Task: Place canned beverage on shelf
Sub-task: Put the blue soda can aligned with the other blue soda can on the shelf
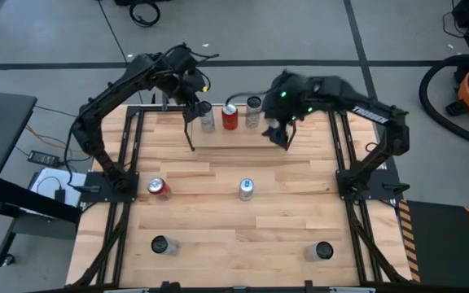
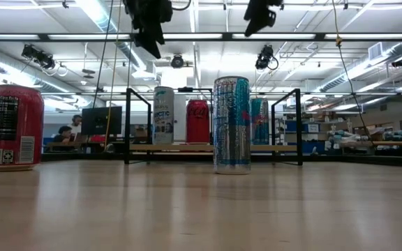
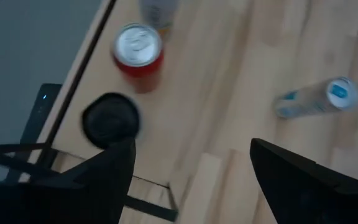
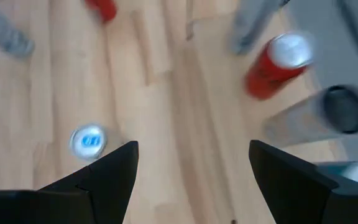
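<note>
Shelf point(image 1: 218, 130) three cans point(image 1: 230, 116), table point(image 1: 283, 220) four

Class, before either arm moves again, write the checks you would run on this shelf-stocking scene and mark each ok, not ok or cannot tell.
1. Left gripper empty, jaws apart: ok.
2. Right gripper empty, jaws apart: ok.
3. Three cans upright on the shelf, including the red can: ok.
4. Free space left on the shelf for another can: cannot tell.
5. Next can reachable: slim blue-top can stands upright mid-table, nothing around it: ok.
6. Both arms raised above the shelf cans: ok in the low view.
</note>
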`<state>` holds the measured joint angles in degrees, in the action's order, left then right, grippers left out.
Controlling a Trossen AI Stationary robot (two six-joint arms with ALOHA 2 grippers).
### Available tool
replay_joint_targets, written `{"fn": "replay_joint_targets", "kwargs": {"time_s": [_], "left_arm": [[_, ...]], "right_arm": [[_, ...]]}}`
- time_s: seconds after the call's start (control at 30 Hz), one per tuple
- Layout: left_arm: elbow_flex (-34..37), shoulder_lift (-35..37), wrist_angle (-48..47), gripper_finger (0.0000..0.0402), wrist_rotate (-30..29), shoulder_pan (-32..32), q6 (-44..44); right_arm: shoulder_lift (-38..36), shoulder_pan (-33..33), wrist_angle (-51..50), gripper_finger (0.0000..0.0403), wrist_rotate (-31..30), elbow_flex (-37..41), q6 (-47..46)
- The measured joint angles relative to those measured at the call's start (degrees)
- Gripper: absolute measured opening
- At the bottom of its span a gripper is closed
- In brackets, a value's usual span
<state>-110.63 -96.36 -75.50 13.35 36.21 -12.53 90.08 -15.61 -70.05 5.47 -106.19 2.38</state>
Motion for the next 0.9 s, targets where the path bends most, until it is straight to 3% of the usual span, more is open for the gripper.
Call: {"fn": "replay_joint_targets", "kwargs": {"time_s": [0.4, 0.53, 0.9], "left_arm": [[0.00, 3.34, -1.42, 0.0318, 0.04, -7.77, 1.73], [0.00, 3.48, -1.31, 0.0318, 0.05, -10.40, 1.86], [0.02, 3.48, -1.37, 0.0318, 0.04, -14.38, 3.72]], "right_arm": [[-0.04, 7.14, 18.53, 0.0313, 5.80, 19.83, 5.97], [-0.08, 8.86, 24.33, 0.0313, 10.48, 24.98, 10.60], [-0.08, 9.56, 35.54, 0.0313, 17.67, 33.11, 23.31]]}}
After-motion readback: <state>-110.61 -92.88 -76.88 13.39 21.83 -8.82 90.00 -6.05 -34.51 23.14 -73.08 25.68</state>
